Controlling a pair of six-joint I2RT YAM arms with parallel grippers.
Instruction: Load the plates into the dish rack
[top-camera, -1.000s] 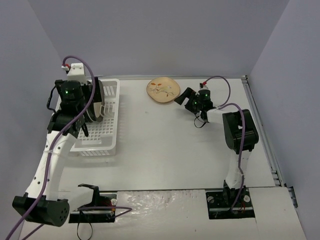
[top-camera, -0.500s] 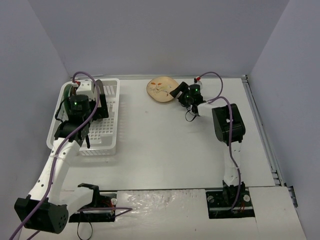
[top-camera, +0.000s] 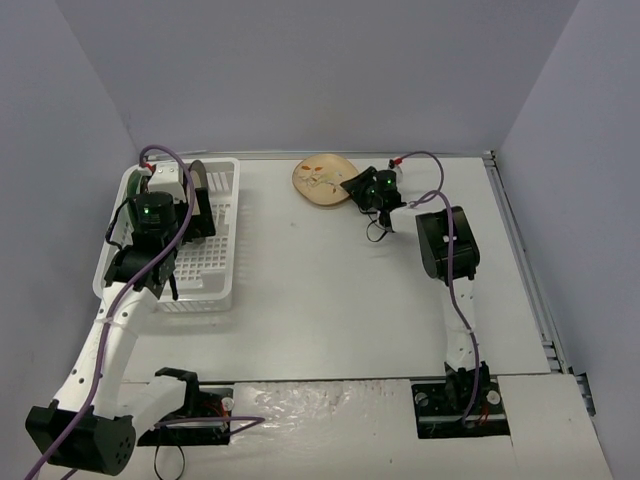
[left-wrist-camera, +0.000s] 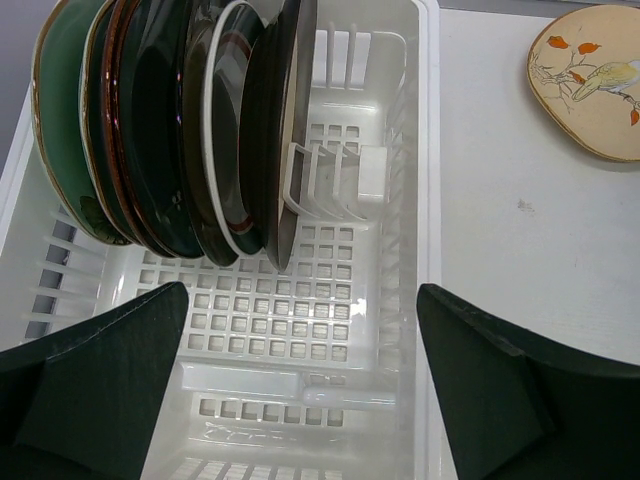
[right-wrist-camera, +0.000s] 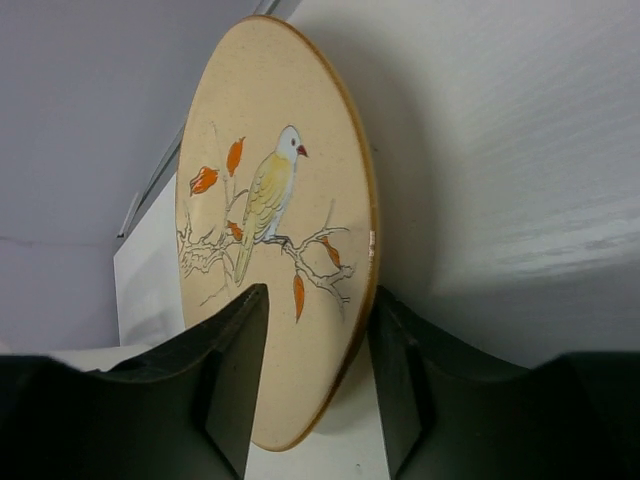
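The right jaws stand at a part-way gap with the near rim of the tan plate (right-wrist-camera: 270, 200) between them. One dark finger (right-wrist-camera: 225, 380) overlaps the decorated face and the other sits just outside the rim (whether the pads press the rim cannot be told). This plate, printed with a bird on a branch with orange leaves, lies flat on the white surface (top-camera: 330, 280) at its far middle. It is well apart from the dish rack (left-wrist-camera: 428, 200), which is on the left side.

The left jaws stand wide, holding nothing, and hover above the bare near half of the rack floor. The other plates (left-wrist-camera: 150, 130) stand on edge, packed side by side at the far end of the rack. The last of them is against the row of white dividers (left-wrist-camera: 325, 185).
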